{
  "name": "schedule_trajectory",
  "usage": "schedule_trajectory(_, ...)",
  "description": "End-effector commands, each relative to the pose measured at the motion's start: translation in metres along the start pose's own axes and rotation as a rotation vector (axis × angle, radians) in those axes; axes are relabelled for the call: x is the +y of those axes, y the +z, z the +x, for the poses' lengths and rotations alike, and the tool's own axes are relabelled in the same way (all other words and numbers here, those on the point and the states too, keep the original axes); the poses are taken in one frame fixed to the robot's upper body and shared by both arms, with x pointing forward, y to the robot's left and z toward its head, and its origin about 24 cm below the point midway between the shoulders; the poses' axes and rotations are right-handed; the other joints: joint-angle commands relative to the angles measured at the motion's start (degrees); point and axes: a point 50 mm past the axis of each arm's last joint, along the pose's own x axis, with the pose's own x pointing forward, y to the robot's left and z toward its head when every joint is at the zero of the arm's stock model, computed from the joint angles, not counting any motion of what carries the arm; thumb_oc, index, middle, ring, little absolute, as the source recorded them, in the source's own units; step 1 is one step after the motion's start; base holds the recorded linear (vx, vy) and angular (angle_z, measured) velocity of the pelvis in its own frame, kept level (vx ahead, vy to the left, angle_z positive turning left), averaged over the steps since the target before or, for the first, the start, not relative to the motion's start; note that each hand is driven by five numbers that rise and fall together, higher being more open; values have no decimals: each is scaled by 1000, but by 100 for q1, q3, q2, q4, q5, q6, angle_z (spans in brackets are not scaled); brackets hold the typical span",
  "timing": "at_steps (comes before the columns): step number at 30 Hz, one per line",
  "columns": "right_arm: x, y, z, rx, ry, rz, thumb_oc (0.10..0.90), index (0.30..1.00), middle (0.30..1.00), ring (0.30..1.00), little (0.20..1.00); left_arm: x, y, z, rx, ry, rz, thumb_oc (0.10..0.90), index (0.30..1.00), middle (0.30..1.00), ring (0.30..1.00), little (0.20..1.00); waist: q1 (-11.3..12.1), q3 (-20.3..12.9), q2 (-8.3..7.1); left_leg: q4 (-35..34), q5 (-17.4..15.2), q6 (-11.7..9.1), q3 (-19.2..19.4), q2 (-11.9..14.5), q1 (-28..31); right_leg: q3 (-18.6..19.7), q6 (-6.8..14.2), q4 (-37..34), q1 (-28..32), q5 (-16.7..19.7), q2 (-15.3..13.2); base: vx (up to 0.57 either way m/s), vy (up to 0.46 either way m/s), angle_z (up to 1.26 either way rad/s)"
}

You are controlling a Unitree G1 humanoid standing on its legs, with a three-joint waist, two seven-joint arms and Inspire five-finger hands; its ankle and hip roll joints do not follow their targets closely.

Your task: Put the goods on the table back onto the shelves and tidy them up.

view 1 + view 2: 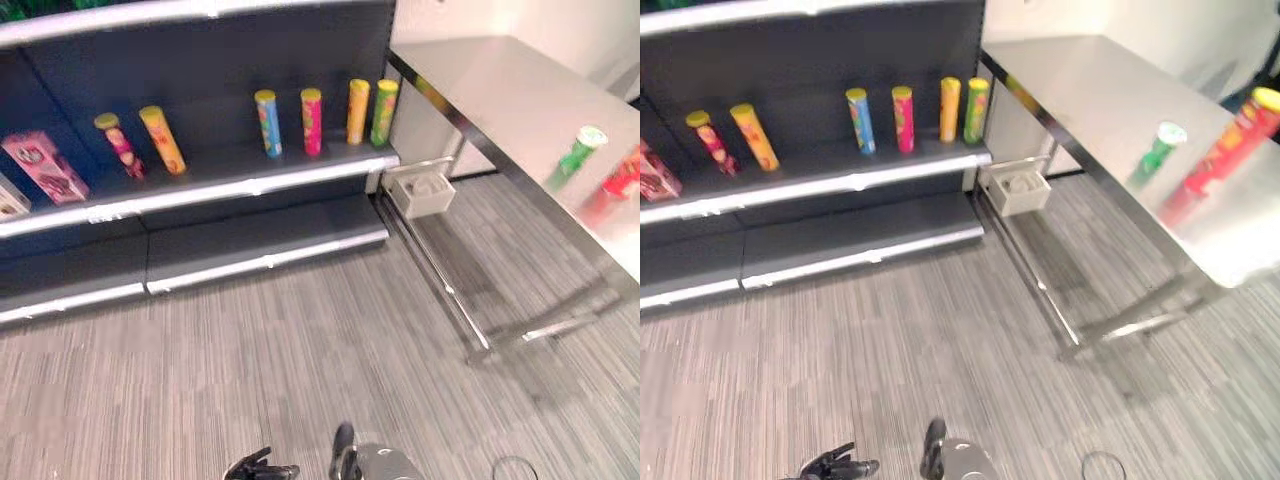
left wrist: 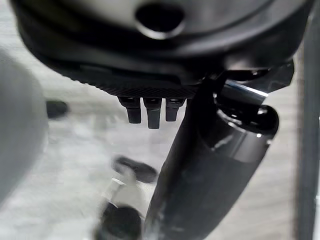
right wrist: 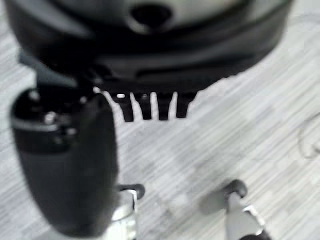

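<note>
A: Hands first?
B: Left hand low by the floor, cut off at the frame's bottom edge, fingers spread and loose, holding nothing. Right hand hangs over the carpet, fingers straight, thumb out, empty.
A: Anything hard to read?
B: Wrist views blurry. Dark shapes past the fingers, can't tell what they are.
A: Goods still on the desk?
B: Yes. Steel desk on the right. Green can stands near its front edge, red can just beside it, further right, tilted. In the left eye view the red can is cut by the frame edge.
A: In the way?
B: Open carpet between hands and desk. The desk's legs and low rail run beneath it. A small white box sits between desk end and shelf.
A: Shelf?
B: Dark shelf at the back left. Six cans upright or leaning: two on the left, a blue-and-pink pair in the middle, an orange-and-green pair at the right end, close together. Pink box at far left, tilted. Lower shelf bare.
</note>
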Motion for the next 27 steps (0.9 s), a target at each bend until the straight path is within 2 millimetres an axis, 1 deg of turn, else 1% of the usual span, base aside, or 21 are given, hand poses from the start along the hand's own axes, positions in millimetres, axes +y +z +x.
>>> schedule_trajectory(1,9,12,1,-47,36,23,800,900,900,900,900,14,39,2,-141,40,-2,800,900,900,900,900,-167,-104,-145,824,784,192,387,-233,-807,363,857,-1138,587,656,-163,273,-121,9)
schedule_trajectory(2,12,18,1,-71,39,25,800,900,900,900,900,14,41,2,-152,46,-16,800,900,900,900,900,-125,-102,-240,1491,1068,81,490,-111,-1074,399,805,-1265,737,625,-187,433,-175,-9)
schedule_trajectory(3,9,27,0,-99,18,8,800,900,900,900,900,20,45,0,-173,80,-54,800,900,900,900,900,45,-44,-400,2558,1259,70,746,204,-1619,632,721,-1361,1014,477,-205,325,-136,-64)
schedule_trajectory(4,10,27,0,-99,18,9,800,900,900,900,900,20,45,0,-173,80,-53,800,900,900,900,900,44,-59,-410,2549,1273,78,750,191,-1637,631,722,-1361,993,483,-218,413,-102,-104)
schedule_trajectory(5,5,40,-2,-143,2,-8,800,900,900,900,900,24,46,-1,-184,88,-74,800,900,900,900,900,203,32,-520,2834,1124,270,1088,661,-2031,845,733,-1361,1189,372,-297,256,-4,-103)
schedule_trajectory(6,5,49,-3,-175,-1,-26,800,900,900,900,900,24,48,-1,-193,81,-62,800,900,900,900,900,265,79,-567,2645,1022,355,1096,717,-2211,979,776,-1361,1237,348,-341,390,89,-55)
schedule_trajectory(7,13,70,-7,-259,18,-100,800,900,900,900,900,20,51,-2,-215,63,-28,800,900,900,900,900,354,137,-591,1678,857,513,819,502,-2373,1361,887,-1361,1272,361,-373,203,113,-57)
schedule_trajectory(8,13,70,-7,-258,18,-100,800,900,900,900,900,20,51,-2,-215,64,-28,800,900,900,900,900,361,125,-608,1627,887,521,839,477,-2359,1371,891,-1361,1258,367,-394,237,181,-90)
schedule_trajectory(9,16,78,-8,-286,18,-151,800,900,900,900,900,17,53,-1,-223,64,-3,800,900,900,900,900,447,137,-570,771,820,575,439,245,-2406,1611,974,-1361,1278,314,-378,341,180,-130)
schedule_trajectory(10,26,88,-10,-317,24,-269,800,900,900,900,900,15,59,-1,-242,68,-5,800,900,900,900,900,642,160,-490,-423,1015,515,-672,7,-2459,2073,1036,-1361,1429,261,-304,340,177,-125)
schedule_trajectory(11,26,88,-10,-317,24,-269,800,900,900,900,900,15,59,-1,-242,68,-5,800,900,900,900,900,638,156,-489,-442,1030,515,-675,6,-2458,2070,1035,-1361,1422,264,-303,400,119,-131)
schedule_trajectory(12,25,94,-11,-323,21,-331,800,900,900,900,900,49,72,-5,-238,125,-21,800,900,900,900,900,659,157,-443,-722,1232,431,-1125,30,-2547,2406,1049,-1361,1506,235,-241,304,16,-153)
schedule_trajectory(13,29,86,-9,-301,9,-360,800,900,900,900,900,37,67,-3,-255,134,-37,800,900,900,900,900,681,177,-457,-839,1277,417,-1452,25,-2575,2626,1045,-1361,1576,216,-206,427,15,-204)
schedule_trajectory(14,44,86,-9,-319,54,-401,800,900,900,900,900,19,53,1,-194,88,16,800,900,900,900,900,655,156,-503,-940,1155,406,-1612,62,-2442,2910,1064,-1361,1624,183,-186,378,26,-272)
schedule_trajectory(16,51,72,-6,-279,83,-404,800,900,900,900,900,31,29,0,-97,142,8,800,900,900,900,900,528,22,-545,-999,1047,456,-1234,103,-2145,3376,1145,-1361,1596,155,-316,554,306,-293)
schedule_trajectory(17,49,63,-4,-241,90,-396,800,900,900,900,900,30,39,0,-132,120,40,800,900,900,900,900,373,-38,-556,-1098,941,592,-764,-10,-1926,3742,1278,-1248,1527,263,-542,572,469,-218)
schedule_trajectory(21,50,69,-6,-265,101,-384,800,900,900,900,900,24,54,1,-175,83,133,800,900,900,900,900,216,29,-470,-1199,764,785,-375,-136,-1722,4100,1400,-426,1085,273,-571,175,250,-119)
schedule_trajectory(23,50,83,-10,-329,107,-341,800,900,900,900,900,23,62,0,-201,67,168,800,900,900,900,900,60,118,-427,-1266,640,895,-87,-232,-1546,4210,1566,277,697,612,-537,79,183,-30)
schedule_trajectory(24,51,91,-13,-371,115,-327,800,900,900,900,900,24,65,-1,-216,61,170,800,900,900,900,900,-34,201,-425,-1266,574,924,55,-272,-1445,4169,1657,570,525,839,-547,61,187,-49)
schedule_trajectory(25,53,104,-18,-435,126,-310,800,900,900,900,900,24,67,-1,-226,60,168,800,900,900,900,900,-83,276,-395,-1266,536,938,209,-250,-1382,3950,1610,837,334,988,-614,51,195,-69)
schedule_trajectory(27,51,120,-31,-558,137,-286,800,900,900,900,900,25,62,-2,-216,59,163,800,900,900,900,900,-183,319,-280,-1266,426,945,527,-209,-1262,3122,1492,1257,-6,992,-841,100,248,-110)
